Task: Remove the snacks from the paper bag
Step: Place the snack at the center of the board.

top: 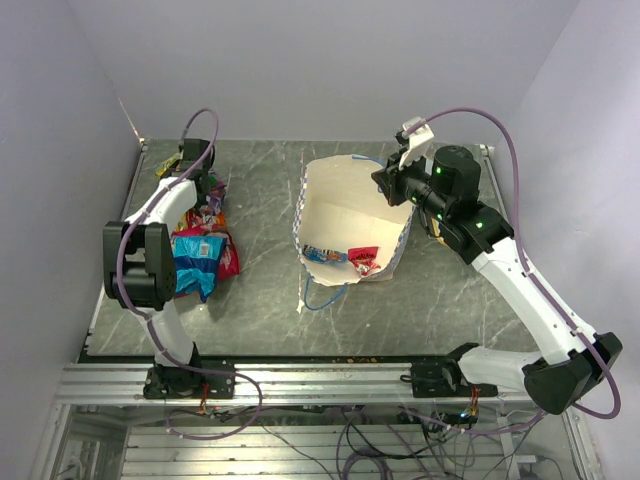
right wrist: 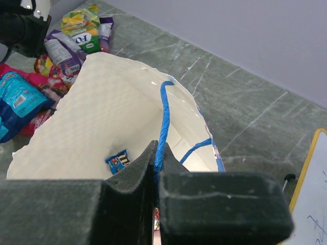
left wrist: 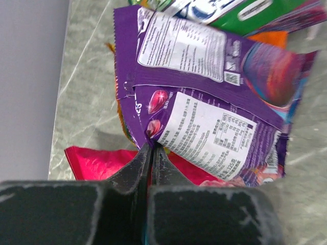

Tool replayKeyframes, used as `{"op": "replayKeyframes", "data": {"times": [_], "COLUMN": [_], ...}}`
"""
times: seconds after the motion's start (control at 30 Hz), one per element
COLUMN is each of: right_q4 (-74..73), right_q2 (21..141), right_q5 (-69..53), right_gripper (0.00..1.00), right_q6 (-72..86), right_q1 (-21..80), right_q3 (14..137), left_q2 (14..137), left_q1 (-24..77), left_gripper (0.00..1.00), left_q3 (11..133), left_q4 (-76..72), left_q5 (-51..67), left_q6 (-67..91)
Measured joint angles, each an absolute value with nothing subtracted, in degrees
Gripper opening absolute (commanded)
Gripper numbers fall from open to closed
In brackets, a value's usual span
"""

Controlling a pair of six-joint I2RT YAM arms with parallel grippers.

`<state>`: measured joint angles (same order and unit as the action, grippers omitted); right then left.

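Left hand [left wrist: 152,149] pinches a purple packet [left wrist: 214,127] at the pile [top: 200,255]; right hand [right wrist: 156,159] clamps the paper bag [right wrist: 102,112] by its handle [right wrist: 163,112]. Next, probably: release, then fetch the packets [top: 345,256] inside.

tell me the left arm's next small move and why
Probably open the left gripper to drop the purple packet: it is pinched by a corner right at the pile outside the paper bag, which holds a blue packet and a red packet.

Snack pile [top: 200,255] left of paper bag [top: 345,205]; packets [top: 342,255] inside.
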<state>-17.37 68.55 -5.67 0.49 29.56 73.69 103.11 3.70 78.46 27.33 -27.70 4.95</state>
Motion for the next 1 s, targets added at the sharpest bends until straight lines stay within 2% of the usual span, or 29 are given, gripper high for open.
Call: {"op": "replayKeyframes", "data": {"times": [0.07,0.37,0.5,0.53,0.73,1.0], "right_q4": [-17.4,-17.3,-17.3,-17.3,-17.4,-18.2], "right_q2": [68.6,68.6,68.6,68.6,68.7,68.8], "right_q5": [-5.8,-6.6,-7.0,-7.1,-7.3,-7.2], "right_gripper": [0.00,0.00,0.00,0.00,0.00,0.00], "right_q6": [0.6,0.9,1.1,1.1,1.2,0.4], "right_q1": [29.6,29.6,29.5,29.5,29.5,29.5], "right_q3": [73.7,73.7,73.7,73.7,73.7,73.9], "left_q2": [104.5,106.3,105.8,105.5,100.1,81.6], "left_q1": [3.4,2.6,2.3,2.3,2.3,2.3], "left_gripper": [0.09,0.56,0.88,0.92,1.00,1.00], "left_q3": [78.5,75.9,75.9,76.0,76.8,74.0], "left_q4": [28.8,32.5,33.4,33.9,38.8,36.3], "left_q5": [-29.7,-33.9,-34.6,-34.7,-32.5,-14.2], "left_q6": [6.5,10.6,11.8,12.3,18.7,30.1]}}
